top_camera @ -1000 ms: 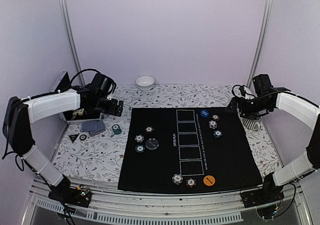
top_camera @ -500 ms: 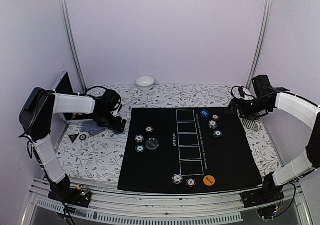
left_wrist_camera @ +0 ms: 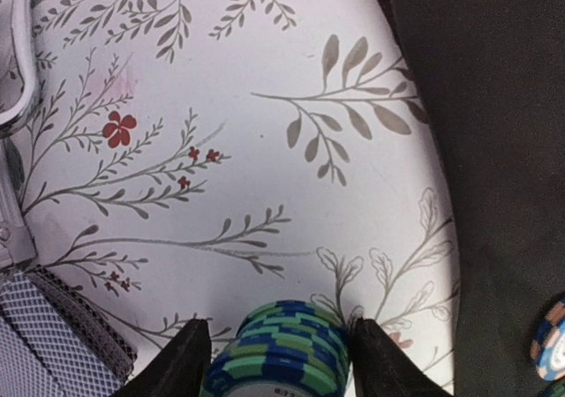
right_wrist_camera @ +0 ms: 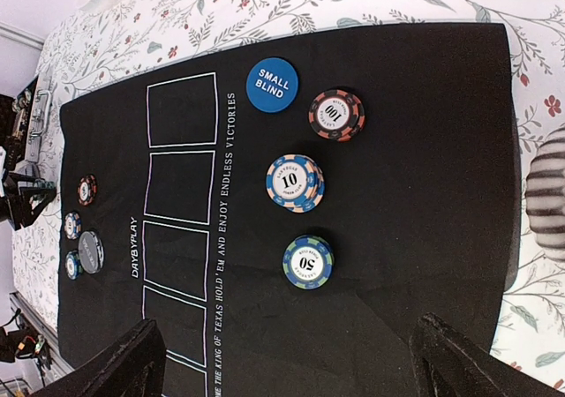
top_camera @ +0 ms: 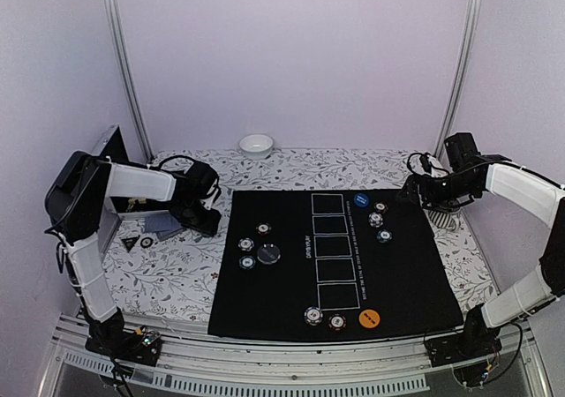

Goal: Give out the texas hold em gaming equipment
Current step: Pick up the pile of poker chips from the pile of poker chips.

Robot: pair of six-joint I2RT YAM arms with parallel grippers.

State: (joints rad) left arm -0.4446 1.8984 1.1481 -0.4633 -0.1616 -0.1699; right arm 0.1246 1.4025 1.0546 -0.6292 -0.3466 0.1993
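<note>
In the left wrist view a stack of green-and-blue poker chips (left_wrist_camera: 281, 353) stands on the flowered cloth, and my left gripper (left_wrist_camera: 281, 362) has a finger pressed against each side of it. From above, the left gripper (top_camera: 205, 222) covers that stack just left of the black mat (top_camera: 406, 273). Grey-blue-backed cards (top_camera: 162, 224) lie beside it. My right gripper (top_camera: 422, 194) hovers open over the mat's far right part with nothing between its fingers. Below it lie the blue button (right_wrist_camera: 271, 85) and three chip stacks: 100 (right_wrist_camera: 336, 115), 10 (right_wrist_camera: 294, 183) and 50 (right_wrist_camera: 307, 262).
More chips (top_camera: 246, 243) and a dark disc (top_camera: 268, 254) lie on the mat's left side. Two chips (top_camera: 312, 315) and an orange disc (top_camera: 370, 318) sit near its front. A white bowl (top_camera: 256, 145) stands at the back, an open case (top_camera: 113, 154) far left, a striped object (top_camera: 444, 219) right.
My left gripper has come down and forward onto the green-and-blue chip stack, and its jaws have closed in on it. The right arm has not moved.
</note>
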